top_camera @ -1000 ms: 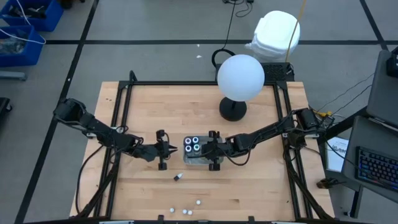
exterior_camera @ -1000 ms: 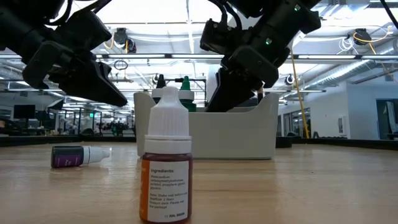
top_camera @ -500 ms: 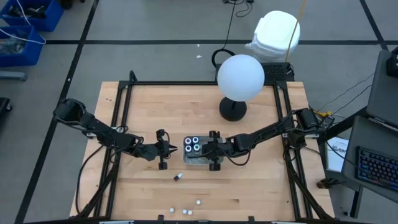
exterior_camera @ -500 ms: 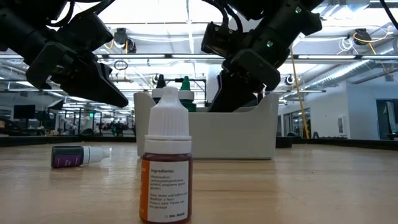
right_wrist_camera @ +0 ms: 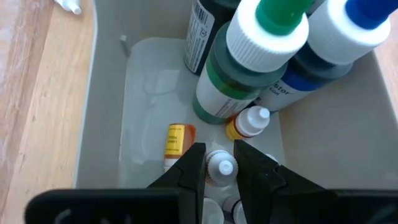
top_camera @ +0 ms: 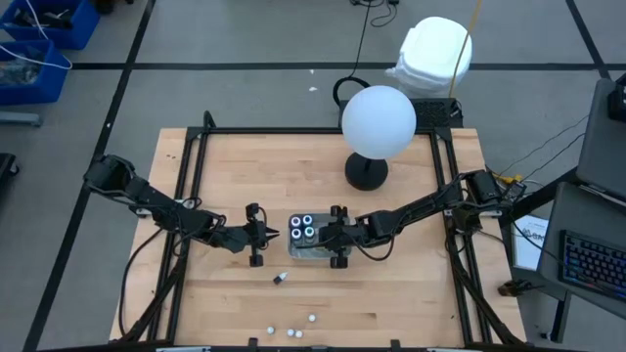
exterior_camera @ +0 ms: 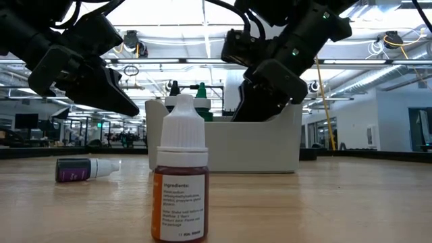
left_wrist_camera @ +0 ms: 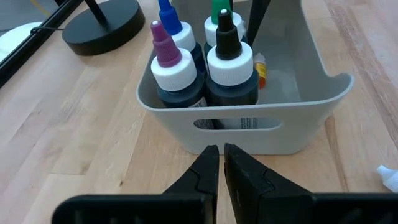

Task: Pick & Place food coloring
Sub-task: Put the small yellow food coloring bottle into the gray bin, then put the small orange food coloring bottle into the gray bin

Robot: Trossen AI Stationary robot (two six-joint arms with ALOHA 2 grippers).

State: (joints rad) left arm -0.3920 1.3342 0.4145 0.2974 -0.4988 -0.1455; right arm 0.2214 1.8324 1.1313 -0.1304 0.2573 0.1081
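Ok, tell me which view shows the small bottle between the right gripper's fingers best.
The right wrist view: the small white-capped bottle sits between the right gripper fingers, inside the white bin. In the high view the gripper covers it, in the low view the bin wall hides it, and the left wrist view does not show it.
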